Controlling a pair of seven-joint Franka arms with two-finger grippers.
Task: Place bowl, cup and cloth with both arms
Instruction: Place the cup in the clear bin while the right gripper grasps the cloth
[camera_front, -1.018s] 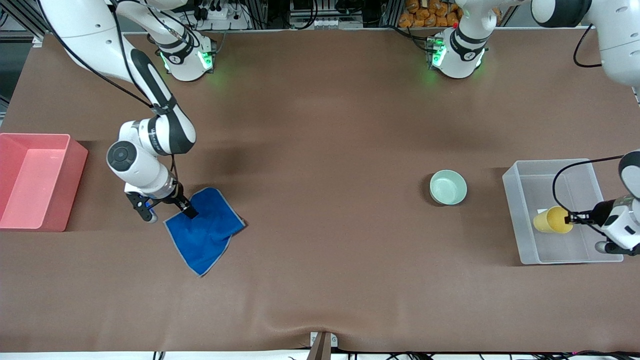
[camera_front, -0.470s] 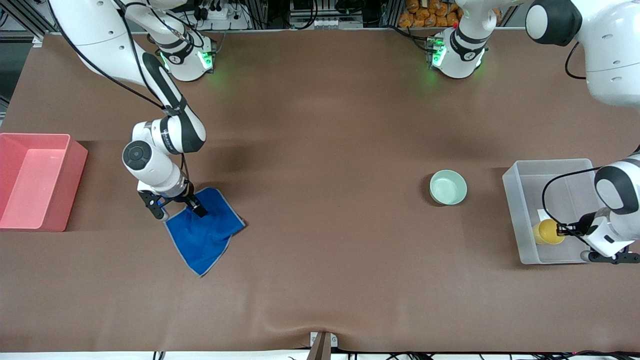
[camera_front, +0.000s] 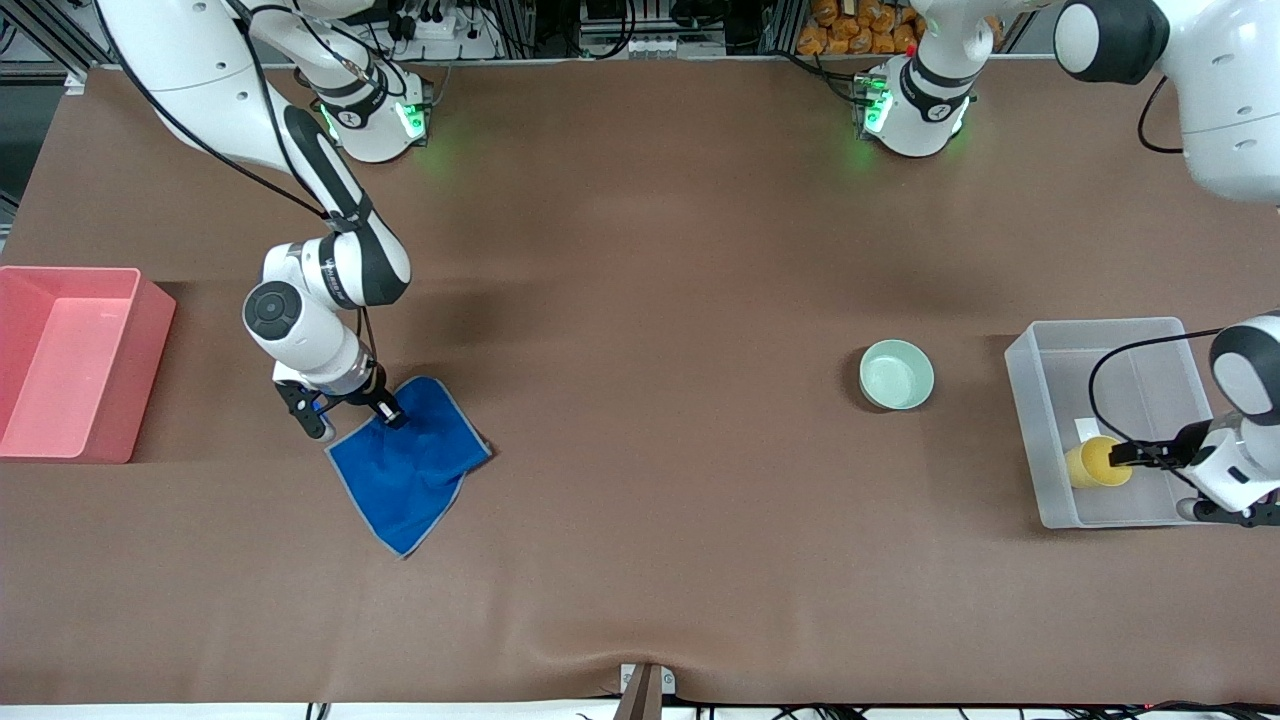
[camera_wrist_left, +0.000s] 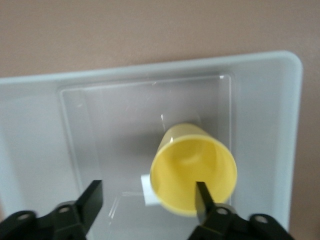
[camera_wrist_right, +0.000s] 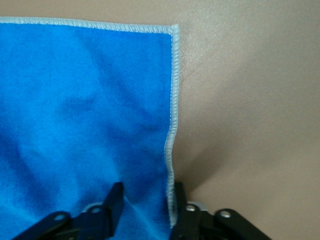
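Observation:
The yellow cup (camera_front: 1095, 462) stands in the clear bin (camera_front: 1100, 335) at the left arm's end of the table. My left gripper (camera_front: 1125, 457) is open over it; in the left wrist view the cup (camera_wrist_left: 192, 167) sits by one fingertip (camera_wrist_left: 202, 197) and the jaws are spread wide. The blue cloth (camera_front: 410, 470) lies rumpled on the table. My right gripper (camera_front: 388, 413) is down on the cloth's edge farthest from the front camera, half open and closing. The mint bowl (camera_front: 897, 374) sits on the table beside the clear bin.
A pink bin (camera_front: 150, 370) stands at the right arm's end of the table. The brown mat (camera_front: 640, 300) covers the table between the cloth and the bowl.
My left gripper lowered the tilted cup into the clear bin and opened; the cup now stands free. My right gripper shifted along the cloth's edge and began to close.

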